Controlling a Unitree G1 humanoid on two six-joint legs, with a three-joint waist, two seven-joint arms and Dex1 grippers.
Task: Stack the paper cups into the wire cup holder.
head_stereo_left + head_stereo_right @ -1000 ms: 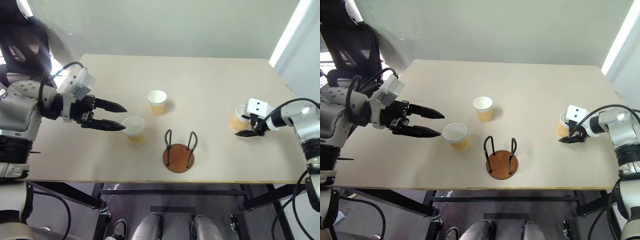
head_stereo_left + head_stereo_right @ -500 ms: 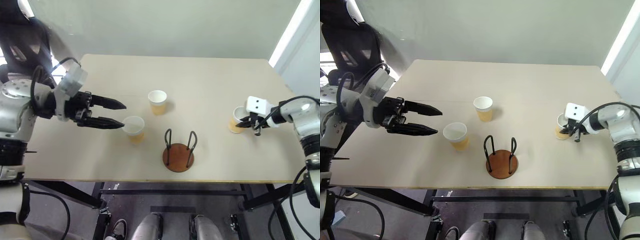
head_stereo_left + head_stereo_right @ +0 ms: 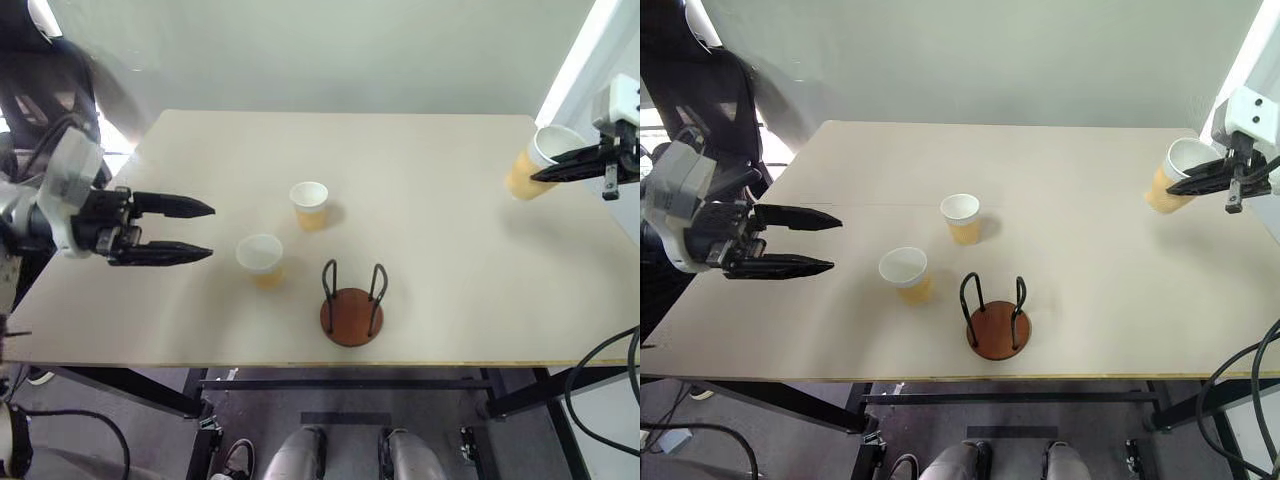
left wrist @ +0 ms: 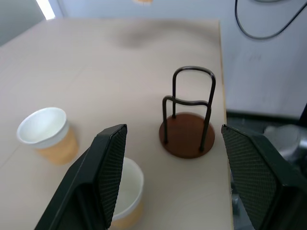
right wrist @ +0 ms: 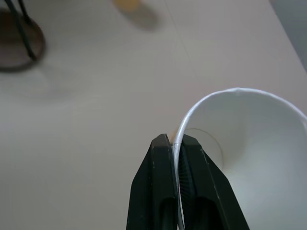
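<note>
My right gripper [image 3: 541,177] is shut on the rim of one paper cup [image 3: 526,170] and holds it tilted in the air over the table's right end. The right wrist view shows both fingers [image 5: 163,191] pinching the white rim of that cup [image 5: 249,158]. Two more paper cups stand upright on the table, one [image 3: 309,205] mid-table and one [image 3: 260,258] nearer the front left. The wire cup holder [image 3: 350,305] stands empty near the front edge, right of the nearer cup. My left gripper [image 3: 211,230] is open, level, a short way left of the nearer cup.
The beige table [image 3: 430,150] ends just in front of the holder. A black chair [image 3: 40,90] stands behind the table's left corner. A white wall edge [image 3: 580,60] rises at the far right.
My right gripper has shut on the right cup's rim and lifted it well off the table. My left gripper has drawn back to the left, away from the nearer cup, still open.
</note>
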